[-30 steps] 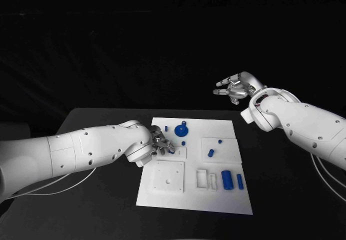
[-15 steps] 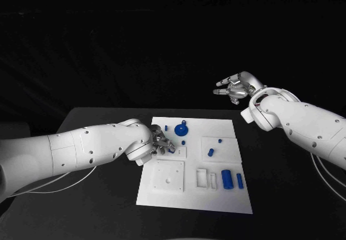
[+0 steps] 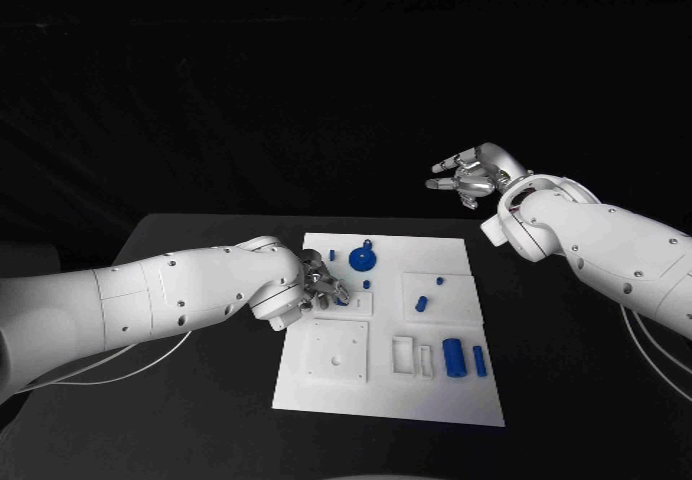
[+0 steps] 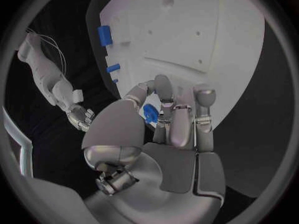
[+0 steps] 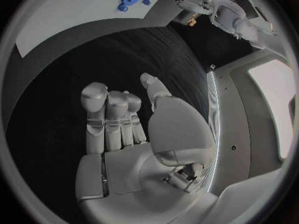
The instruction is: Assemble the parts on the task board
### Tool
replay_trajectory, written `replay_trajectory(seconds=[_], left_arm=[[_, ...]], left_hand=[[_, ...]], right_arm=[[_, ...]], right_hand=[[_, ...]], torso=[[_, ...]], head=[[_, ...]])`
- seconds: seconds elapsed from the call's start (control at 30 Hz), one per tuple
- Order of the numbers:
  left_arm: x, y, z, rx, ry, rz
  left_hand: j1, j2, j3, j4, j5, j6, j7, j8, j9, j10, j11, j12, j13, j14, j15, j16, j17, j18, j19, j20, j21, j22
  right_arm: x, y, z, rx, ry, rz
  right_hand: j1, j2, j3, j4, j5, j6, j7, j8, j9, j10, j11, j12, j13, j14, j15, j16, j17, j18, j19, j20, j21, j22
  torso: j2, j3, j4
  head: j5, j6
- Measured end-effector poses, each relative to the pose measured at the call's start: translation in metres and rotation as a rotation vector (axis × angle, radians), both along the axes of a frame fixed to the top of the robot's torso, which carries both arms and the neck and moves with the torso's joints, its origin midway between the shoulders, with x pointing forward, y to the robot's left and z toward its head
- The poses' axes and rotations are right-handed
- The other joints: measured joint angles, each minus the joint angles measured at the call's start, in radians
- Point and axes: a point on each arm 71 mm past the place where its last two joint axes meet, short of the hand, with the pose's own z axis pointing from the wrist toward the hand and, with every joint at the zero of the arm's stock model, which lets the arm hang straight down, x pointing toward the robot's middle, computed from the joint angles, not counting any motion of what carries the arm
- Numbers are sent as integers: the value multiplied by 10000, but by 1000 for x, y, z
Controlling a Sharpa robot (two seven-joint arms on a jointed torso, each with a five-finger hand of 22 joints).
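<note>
Small blue part (image 4: 149,113) pinched in left robot hand (image 4: 163,129).

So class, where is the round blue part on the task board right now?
In the head view, the round blue part lies near the task board's far edge, left of centre, just beyond the left robot hand.

My left hand (image 3: 320,290) sits over the task board's (image 3: 389,400) left edge, pinching a small part (image 4: 149,113). My right hand (image 3: 469,176) hangs beyond the board's far right corner, well apart from it.
</note>
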Motion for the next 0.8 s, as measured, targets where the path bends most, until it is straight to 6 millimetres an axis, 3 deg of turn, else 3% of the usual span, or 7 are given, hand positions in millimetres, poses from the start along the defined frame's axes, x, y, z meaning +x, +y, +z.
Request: replay_trajectory(seconds=[0.07,0.13,0.57,0.7,0.77,0.8], left_arm=[[0,0,-1,14,36,-24],[0,0,-1,20,45,-32],[2,-1,-1,58,64,-65],[3,-2,-1,76,57,-66],[3,-2,-1,88,52,-68],[4,-2,-1,95,51,-70]], left_hand=[[-43,43,1,52,-79,0,0,0,808,0,0,0,0,0,0,0,0,0,0,0,0,0],[-54,55,-10,63,-98,0,0,0,939,0,0,0,-12,0,0,0,0,156,0,0,0,0],[-56,56,-46,157,-194,31,32,-1,1602,2,1,40,-41,1,0,0,-2,157,-20,19,0,7],[-56,56,-52,165,-228,88,88,-2,1692,81,80,40,-41,3,3,0,-2,157,-37,35,-1,7],[-56,56,-50,170,-229,91,91,-2,1846,108,106,40,-52,4,4,0,-2,157,-37,36,-1,6],[-56,56,-55,176,-229,159,159,-3,2368,158,156,41,-52,19,19,-1,-2,157,-37,36,0,6]], right_arm=[[0,0,0,-1,9,2],[0,0,-1,-3,20,3],[0,0,-3,-11,70,13],[0,0,-3,-13,82,20],[0,1,-3,-14,88,23],[0,1,-3,-14,91,24]], right_hand=[[0,0,0,0,0,0,0,0,0,0,0,0,0,0,0,0,0,0,0,0,0,0],[0,0,0,0,0,0,0,0,0,0,0,0,0,0,0,0,0,0,0,0,0,0],[0,0,31,-31,38,0,0,0,0,1,1,0,1,0,0,0,0,0,0,0,0,0],[0,0,57,-57,38,0,0,0,0,1,1,0,1,0,0,0,0,0,0,0,0,0],[0,0,57,-57,38,-1,0,0,0,1,1,0,1,0,0,0,0,0,0,0,0,0],[0,0,57,-57,38,0,0,0,0,1,1,0,1,0,0,0,0,0,0,0,0,0]], torso=[[0,-1,1],[-1,-5,0],[-2,0,-10],[-2,5,-13],[-2,6,-16],[-2,6,-17]], head=[[0,-2],[5,-3],[-1,-19],[-4,-24],[-11,-25],[-12,-26]])
